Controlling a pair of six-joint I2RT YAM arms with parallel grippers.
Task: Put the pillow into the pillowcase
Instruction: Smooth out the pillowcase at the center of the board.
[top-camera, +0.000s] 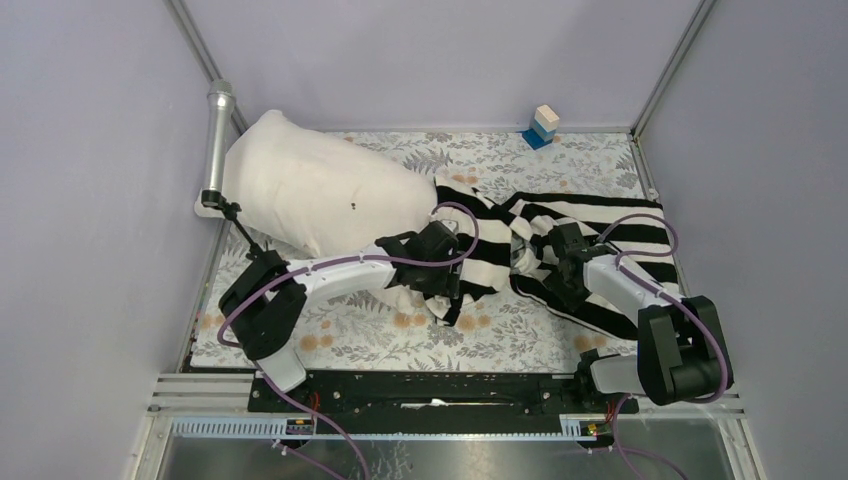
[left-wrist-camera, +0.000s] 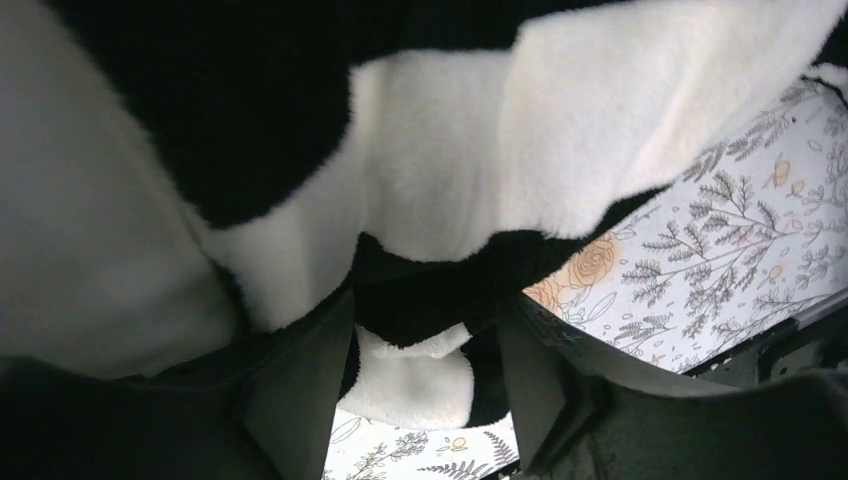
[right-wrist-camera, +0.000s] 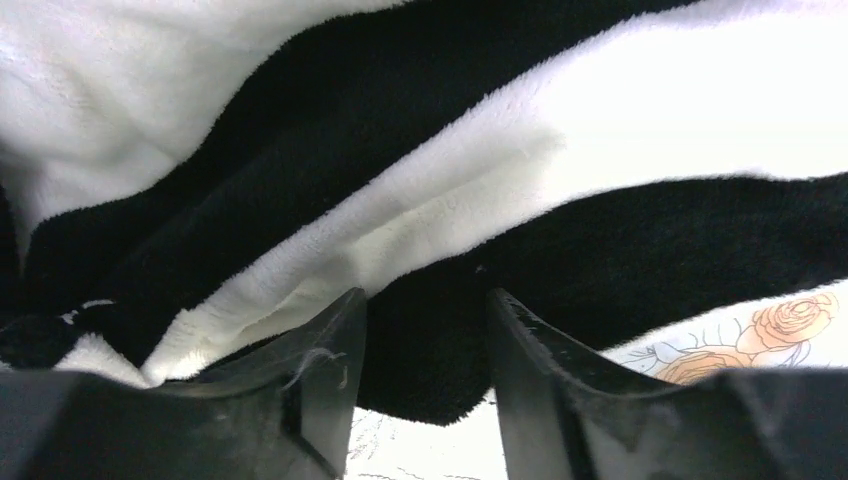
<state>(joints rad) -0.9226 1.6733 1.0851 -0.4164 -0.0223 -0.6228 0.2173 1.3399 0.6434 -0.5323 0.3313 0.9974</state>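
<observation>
The pillow (top-camera: 315, 190) lies on the floral table cover (top-camera: 500, 155) toward 10 o'clock. It is plump and cream-coloured, and its far end leans against the corner at 11 o'clock. Its other end points to the middle of the table and there it touches the pillowcase (top-camera: 600, 205). Most of the pillow is bare.

The pillowcase is crumpled and spreads from the middle of the table toward 3 o'clock, with its black and white stripes twisted in folds between the two arms.

The left gripper (left-wrist-camera: 425, 310) is at the middle of the table, at the end of the pillowcase that meets the pillow. In the left wrist view its fingers (left-wrist-camera: 300, 390) stand apart, and a thick striped fold fills the space between them. The fold seems to touch both fingers, but I cannot tell if they press it or only stand around it.

The right gripper (right-wrist-camera: 428, 300) is lower over the bunched middle part of the pillowcase, toward 4 o'clock from the centre. Its jaws also stand apart. A black stripe lies across the gap between the fingers (right-wrist-camera: 320, 380), and under this stripe the table cover shows through.

At 1 o'clock, near the back wall, a small blue and white block (top-camera: 543, 124) stands on the cover. A grey metal cylinder (top-camera: 218, 130) stands beside the pillow at the far left corner.
</observation>
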